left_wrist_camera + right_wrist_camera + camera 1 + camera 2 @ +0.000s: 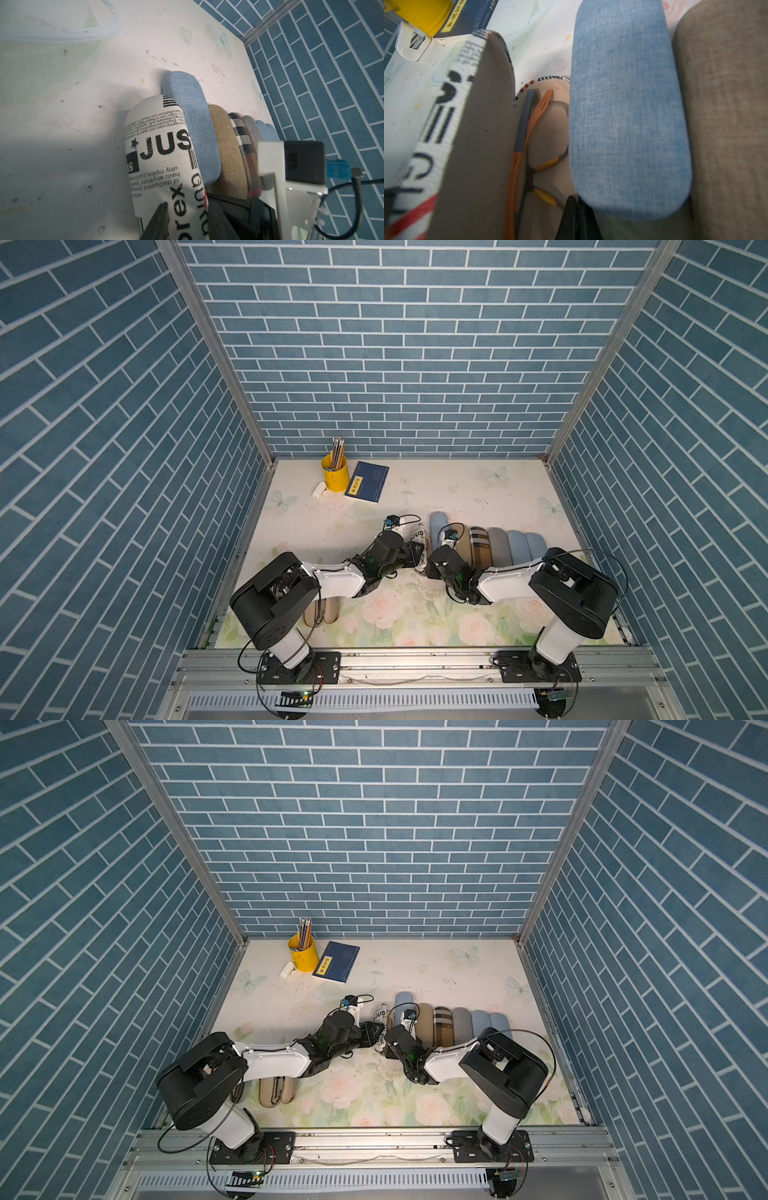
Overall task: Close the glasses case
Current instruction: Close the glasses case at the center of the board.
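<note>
**Glasses case** (419,536). White pebbled shell, black newsprint lettering, red stripes. Sits at mid-table on the floral table cover (415,489), between the two arms and just beside the blue case (629,104) that ends a row of closed cases. Stands open, with the lid (158,149) raised close to upright and its grey lining turned toward the base. Holds in the base a folded pair of glasses (523,124), with orange-and-grey temples and yellow nose pads.

**Left gripper** (187,207). Sits at the near end of the lid, both black fingers at the printed outer face. Part open, not gripping the lid.

**Right gripper** (576,216). Fingers pressed together, with nothing between them. Tips low at the seam between the case base and the blue case.

**Row of closed cases.** Side by side to the right of the open one: blue, tan (463,546), plaid (480,541), grey (498,545) and two pale blue (517,545).

**Far left corner.** Yellow cup (334,477) with pencils standing in it, dark blue notebook (368,482) just beside it, white stapler (319,490) at its foot.

**Near left.** Tan item (322,612), partly hidden under the left arm. Kind not clear.
</note>
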### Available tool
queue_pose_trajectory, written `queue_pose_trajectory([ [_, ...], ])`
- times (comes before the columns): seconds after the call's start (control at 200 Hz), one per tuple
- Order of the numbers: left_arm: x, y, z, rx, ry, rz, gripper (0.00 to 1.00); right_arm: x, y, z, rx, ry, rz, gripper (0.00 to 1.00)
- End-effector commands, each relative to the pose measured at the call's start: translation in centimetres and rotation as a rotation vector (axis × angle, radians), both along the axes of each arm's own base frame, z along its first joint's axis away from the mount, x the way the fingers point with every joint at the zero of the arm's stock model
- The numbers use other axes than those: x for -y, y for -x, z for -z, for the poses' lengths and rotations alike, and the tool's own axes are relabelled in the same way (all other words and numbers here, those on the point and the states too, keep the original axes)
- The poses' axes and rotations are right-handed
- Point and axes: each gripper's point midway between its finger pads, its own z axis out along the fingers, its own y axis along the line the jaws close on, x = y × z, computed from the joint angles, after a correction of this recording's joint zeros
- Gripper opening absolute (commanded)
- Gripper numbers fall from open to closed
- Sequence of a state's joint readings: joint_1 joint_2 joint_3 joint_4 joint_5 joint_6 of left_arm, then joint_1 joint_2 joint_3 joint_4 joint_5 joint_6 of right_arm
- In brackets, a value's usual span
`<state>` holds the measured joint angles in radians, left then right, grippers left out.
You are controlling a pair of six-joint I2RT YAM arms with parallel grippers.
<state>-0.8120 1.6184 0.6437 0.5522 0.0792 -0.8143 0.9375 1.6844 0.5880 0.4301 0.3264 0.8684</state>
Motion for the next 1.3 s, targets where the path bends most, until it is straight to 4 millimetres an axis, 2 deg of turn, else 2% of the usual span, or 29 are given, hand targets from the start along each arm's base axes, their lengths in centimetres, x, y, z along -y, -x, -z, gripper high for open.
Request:
queue_pose_trajectory([
  [0.0,0.9,0.7,1.4,-0.031,-0.032,0.043,0.35,-0.5,0.8,-0.5,-0.014,-0.034,-0.023,0.05],
  [0.765,1.8,0.8,2.5,-0.047,-0.045,0.056,0.34,-0.2,1.1,-1.3,-0.016,-0.069,-0.041,0.05],
  [0.87,2.2,0.8,3.3,-0.06,-0.065,0.061,0.34,-0.2,1.3,-2.1,-0.008,-0.121,-0.068,0.1],
  [1.01,2.4,0.8,4.6,-0.082,-0.095,0.06,0.34,-0.6,1.8,-3.3,-0.025,-0.156,-0.149,0.21],
  [1.13,2.2,0.8,5.8,-0.096,-0.119,0.052,0.34,-0.4,2.2,-4.2,-0.025,-0.201,-0.186,0.24],
  [1.295,2.9,1.1,7.0,-0.113,-0.143,0.065,0.34,-0.4,2.5,-4.0,-0.047,-0.187,-0.228,0.26],
])
